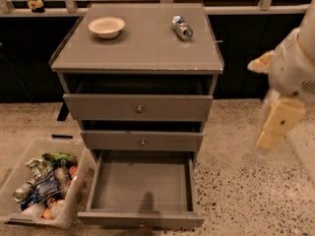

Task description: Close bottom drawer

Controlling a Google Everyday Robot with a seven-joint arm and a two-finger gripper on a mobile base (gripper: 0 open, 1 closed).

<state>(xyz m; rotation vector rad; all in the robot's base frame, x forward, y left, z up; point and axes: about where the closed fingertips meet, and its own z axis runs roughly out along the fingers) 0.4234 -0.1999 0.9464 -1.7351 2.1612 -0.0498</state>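
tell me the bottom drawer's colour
The bottom drawer is grey, clearest in the camera view; the gripper hangs at the picture's right.

One camera only, mounted high in front of the cabinet, facing it square-on and tilted steeply down, so we see its top and the inside of the pulled-out bottom drawer. It's close: the drawer front touches the lower edge, and the gripper hangs near the right edge, beside the cabinet.

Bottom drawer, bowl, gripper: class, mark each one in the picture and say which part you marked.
Bottom drawer (140,186): camera view, its bare inside floor.
Bowl (106,26): camera view, its hollow centre.
Gripper (269,134): camera view, its tan lower end, right of the cabinet (147,50).
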